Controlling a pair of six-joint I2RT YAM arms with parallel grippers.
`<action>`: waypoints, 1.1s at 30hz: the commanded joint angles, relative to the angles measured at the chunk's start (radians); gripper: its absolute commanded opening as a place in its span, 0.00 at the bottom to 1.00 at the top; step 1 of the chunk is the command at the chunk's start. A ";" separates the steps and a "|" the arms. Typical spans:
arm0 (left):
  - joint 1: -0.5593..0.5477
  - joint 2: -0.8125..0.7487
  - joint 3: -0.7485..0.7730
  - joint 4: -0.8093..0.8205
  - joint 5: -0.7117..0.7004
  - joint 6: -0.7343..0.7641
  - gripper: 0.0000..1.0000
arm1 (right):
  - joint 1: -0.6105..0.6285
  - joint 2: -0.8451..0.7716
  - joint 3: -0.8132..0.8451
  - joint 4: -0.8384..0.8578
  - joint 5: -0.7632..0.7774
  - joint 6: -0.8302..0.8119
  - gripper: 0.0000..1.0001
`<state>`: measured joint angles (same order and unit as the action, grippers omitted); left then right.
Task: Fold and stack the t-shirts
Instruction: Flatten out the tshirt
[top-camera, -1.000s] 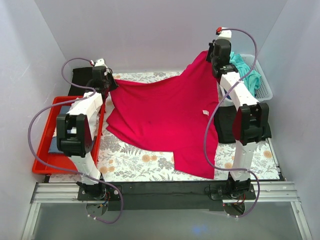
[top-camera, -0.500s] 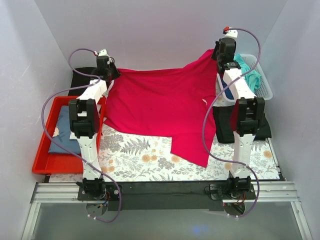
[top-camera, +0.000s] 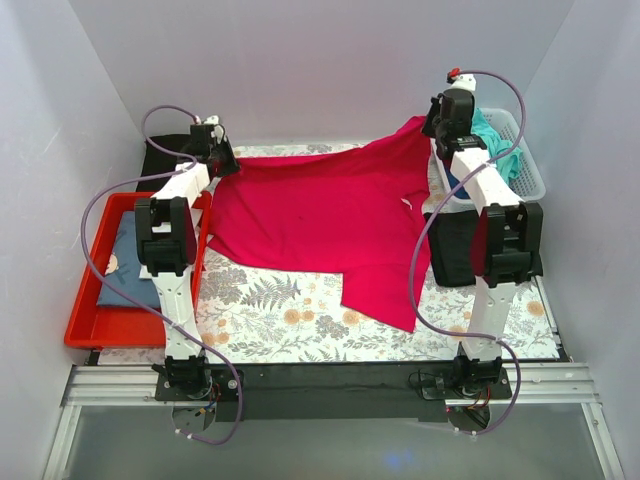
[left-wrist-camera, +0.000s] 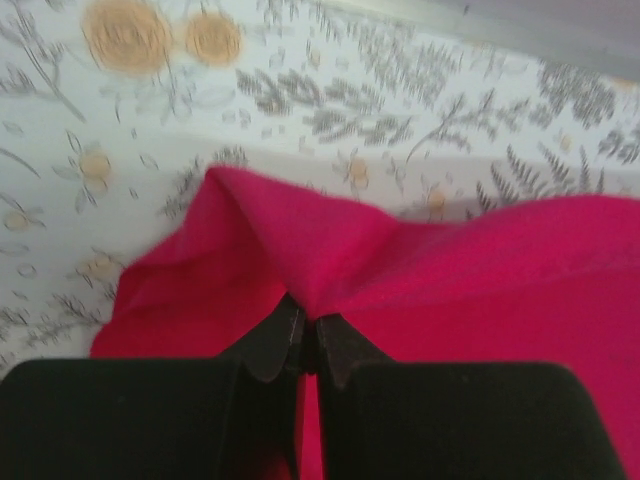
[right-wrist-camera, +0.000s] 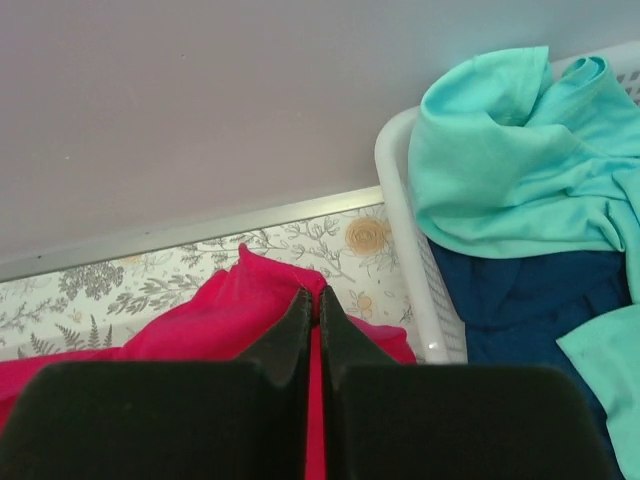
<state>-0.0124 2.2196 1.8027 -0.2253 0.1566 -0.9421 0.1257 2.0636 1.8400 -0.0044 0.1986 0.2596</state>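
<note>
The crimson-red t-shirt (top-camera: 320, 215) is stretched across the far half of the patterned table, its small white label (top-camera: 406, 203) near the right side. My left gripper (top-camera: 222, 158) is shut on its far-left edge, seen in the left wrist view (left-wrist-camera: 305, 325). My right gripper (top-camera: 432, 122) is shut on its far-right corner, seen in the right wrist view (right-wrist-camera: 318, 298). One flap hangs toward the near edge (top-camera: 385, 295). A teal shirt (right-wrist-camera: 500, 150) and a navy one (right-wrist-camera: 530, 290) lie in the white basket (top-camera: 530, 170). A black shirt (top-camera: 160, 155) lies at the far left.
A red tray (top-camera: 85, 330) at the left holds a folded blue garment (top-camera: 125, 265). A black object (top-camera: 455, 250) sits under my right arm beside the basket. White walls close in the back and sides. The flower-and-fern cover (top-camera: 280, 315) shows at the front.
Both grippers carried the red shirt toward the far edge and lowered it. The cloth now lies flatter and further back, uncovering more patterned cover at the front.
</note>
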 joint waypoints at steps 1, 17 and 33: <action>0.011 -0.055 -0.054 -0.092 0.087 0.022 0.00 | -0.005 -0.109 -0.067 0.032 -0.007 0.024 0.01; 0.011 0.006 0.067 0.067 -0.032 -0.237 0.00 | -0.006 0.021 0.143 -0.031 -0.013 0.030 0.01; 0.002 -0.202 -0.287 0.172 -0.075 -0.238 0.83 | 0.040 -0.183 -0.083 -0.151 -0.089 -0.003 0.56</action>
<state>-0.0086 2.1860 1.5852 -0.0116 0.0853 -1.2175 0.1356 2.0148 1.8393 -0.1390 0.1345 0.2802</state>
